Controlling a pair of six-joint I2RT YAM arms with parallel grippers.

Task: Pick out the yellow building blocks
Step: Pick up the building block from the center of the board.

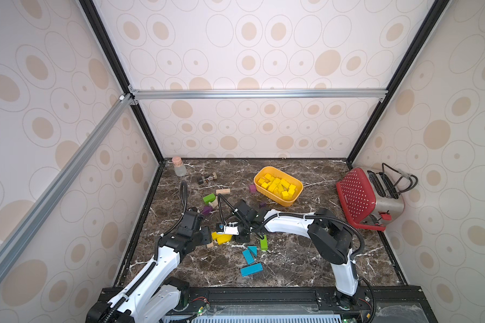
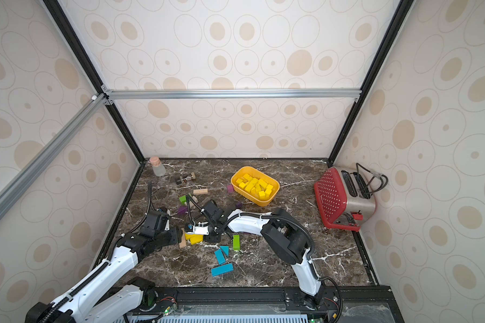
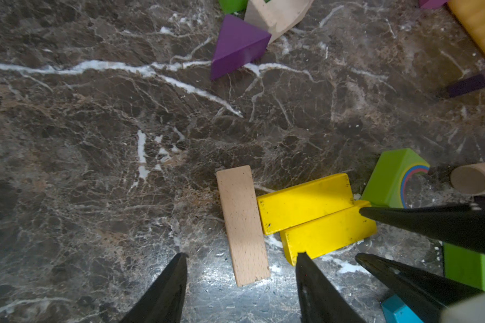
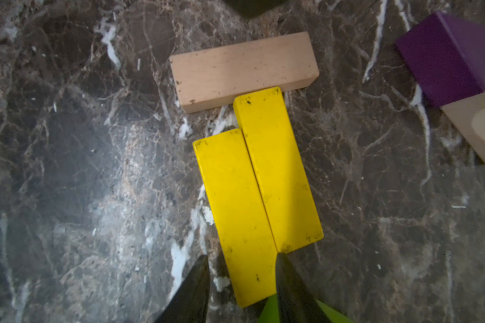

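Note:
Two of the yellow building blocks, long bars (image 4: 259,181), lie side by side on the marble table, also seen in a top view (image 1: 223,238). My right gripper (image 4: 242,257) is open, its jaws low astride the near end of one bar (image 4: 235,212). One finger touches the seam between the bars and a thin gap shows at the other. My left gripper (image 3: 240,256) stands open on the bars' other side, over the end of a bare wooden plank (image 3: 242,223) that butts against them. Several more yellow blocks (image 1: 277,186) fill the orange-yellow tub (image 1: 275,199) at the back.
A lime-green bar (image 1: 263,242) and blue blocks (image 1: 251,270) lie close to the right arm. A green arch block (image 3: 392,179), a purple wedge (image 3: 237,44) and plain wooden pieces lie around the bars. A red toaster (image 1: 367,198) stands far right, a corked bottle (image 1: 179,167) back left.

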